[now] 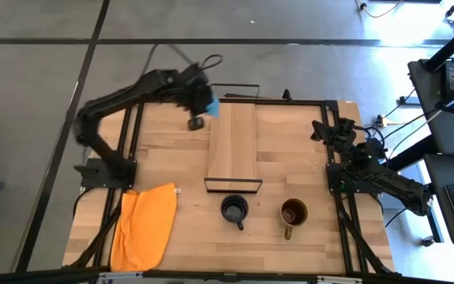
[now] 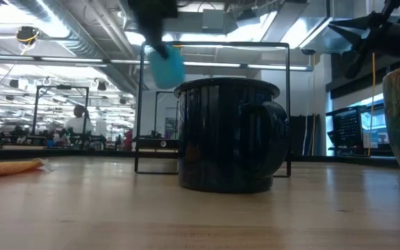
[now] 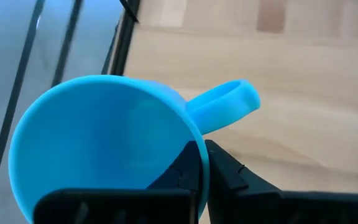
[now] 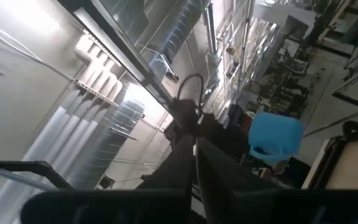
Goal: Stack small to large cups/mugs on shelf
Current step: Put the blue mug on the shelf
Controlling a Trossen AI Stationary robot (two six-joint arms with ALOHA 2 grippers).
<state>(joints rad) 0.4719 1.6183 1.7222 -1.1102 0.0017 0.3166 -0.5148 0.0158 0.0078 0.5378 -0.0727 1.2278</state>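
My left gripper (image 3: 202, 149) is shut on the small light-blue cup (image 1: 209, 102), held in the air over the table's far side, just left of the shelf's far end. The shelf (image 1: 233, 146), a narrow light-wood plank with black wire frames, lies at the table's middle. The black cup (image 1: 234, 209) and the olive-yellow cup (image 1: 294, 213) stand upright on the table near the shelf's front end. In the low view the blue cup (image 2: 165, 66) hangs high behind the black cup (image 2: 231, 135). My right gripper (image 4: 196, 152) is shut on nothing, raised at the table's right. My left gripper pinches the blue cup's wall at the rim (image 3: 199, 134), right beside the handle (image 3: 229, 102). One finger (image 3: 182, 174) is inside the cup and the other finger (image 3: 229, 177) is outside. The fingers slant downward. The cup is lifted clear of the table.
An orange cloth (image 1: 144, 225) lies at the table's near left. The right arm (image 1: 377, 177) rests folded along the right edge. The shelf's wire frame (image 2: 214, 104) rises behind the black cup.
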